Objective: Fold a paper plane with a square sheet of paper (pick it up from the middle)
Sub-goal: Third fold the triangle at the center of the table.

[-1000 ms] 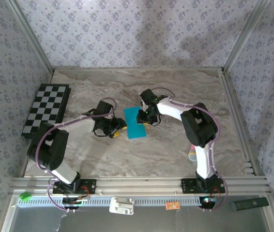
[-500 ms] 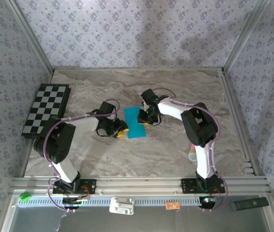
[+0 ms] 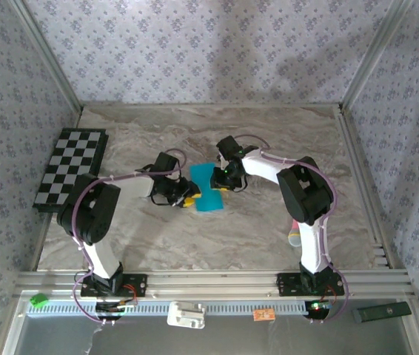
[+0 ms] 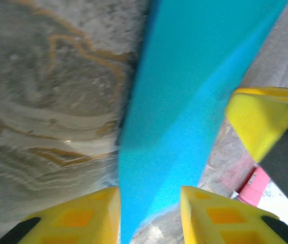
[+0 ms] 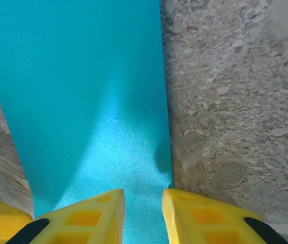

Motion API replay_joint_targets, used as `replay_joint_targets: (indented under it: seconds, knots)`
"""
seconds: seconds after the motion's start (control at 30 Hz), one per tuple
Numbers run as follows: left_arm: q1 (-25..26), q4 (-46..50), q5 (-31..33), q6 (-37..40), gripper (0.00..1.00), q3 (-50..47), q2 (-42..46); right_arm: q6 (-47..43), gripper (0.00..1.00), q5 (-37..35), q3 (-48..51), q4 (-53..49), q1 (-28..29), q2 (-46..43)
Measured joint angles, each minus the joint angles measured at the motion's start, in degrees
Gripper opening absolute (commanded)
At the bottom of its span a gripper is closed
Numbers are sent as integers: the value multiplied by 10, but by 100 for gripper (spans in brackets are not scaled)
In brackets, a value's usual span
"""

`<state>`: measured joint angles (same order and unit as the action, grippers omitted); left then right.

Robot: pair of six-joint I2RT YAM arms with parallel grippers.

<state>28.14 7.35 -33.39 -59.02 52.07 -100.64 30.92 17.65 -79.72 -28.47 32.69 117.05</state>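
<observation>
Two pairs of yellow fingers on one sheet: the left gripper clamps the square sheet of paper from its left side, while the right gripper pinches its upper right edge. The paper sits centre frame in the overhead view, plain teal-blue, narrower than square, bowed up between the jaws in both wrist views. Beneath it is a marbled grey-beige table. A checkered board lies at left, and purple floral wallpaper backs the cell.

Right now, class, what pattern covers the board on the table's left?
The board is black-and-white checkered, clearest in the top external view.
</observation>
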Motion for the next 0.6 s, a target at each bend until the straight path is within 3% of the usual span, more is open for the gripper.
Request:
replay_joint_targets:
  seconds: [0.33, 0.6]
  knots:
    - [-1, 7, -12, 15, 35, 9, -8, 2, 29, 2, 1, 1, -1, 0]
    - [-4, 40, 24, 19, 37, 9, -7, 2, 29, 2, 3, 3, -2, 0]
